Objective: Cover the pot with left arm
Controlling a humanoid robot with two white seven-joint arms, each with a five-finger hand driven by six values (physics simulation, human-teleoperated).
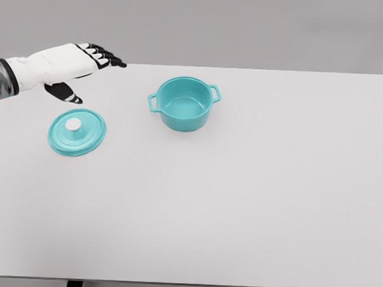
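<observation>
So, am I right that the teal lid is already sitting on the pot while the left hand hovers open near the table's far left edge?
Not quite: the head view shows the lid lying flat on the table, left of the pot, which stands uncovered. The rest holds: the left hand hovers near the far left edge, fingers open.

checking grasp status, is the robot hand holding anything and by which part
Nothing is held. The left robot hand is open above the table, apart from the lid and its knob.
</observation>
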